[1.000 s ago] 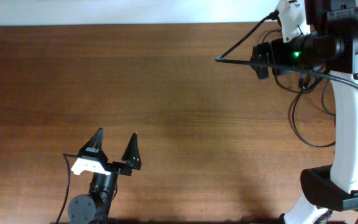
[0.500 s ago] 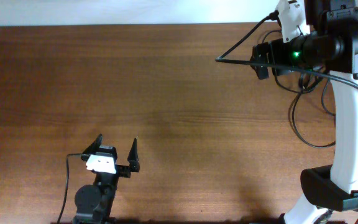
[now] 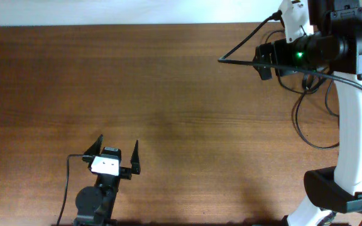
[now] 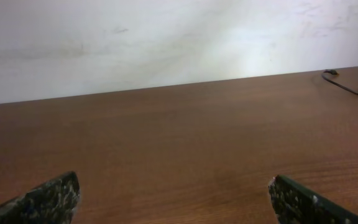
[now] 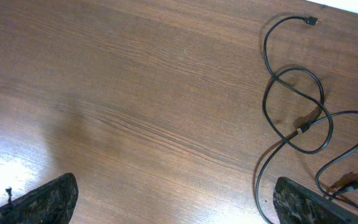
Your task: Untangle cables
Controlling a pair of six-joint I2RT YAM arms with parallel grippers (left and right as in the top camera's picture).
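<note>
The cables (image 5: 297,106) are thin black cords looped over one another at the right of the right wrist view, with small plug ends at the top (image 5: 309,20) and lower right (image 5: 352,185). Part of a loop shows in the overhead view (image 3: 301,122) beside the right arm. My right gripper (image 5: 176,200) is open and empty, above the table, with its fingers high above the cables. My left gripper (image 3: 115,152) is open and empty at the front left, far from the cables. In the left wrist view (image 4: 173,199) a cable end (image 4: 347,87) shows far right.
The brown wooden table (image 3: 168,94) ends at a white wall at the back. The right arm's white column and black base (image 3: 351,163) stand at the right edge. A thick black arm wire (image 3: 244,44) hangs above the table's back right.
My left gripper has turned straight and drawn back slightly toward the front edge. The right arm and the cables have not moved.
</note>
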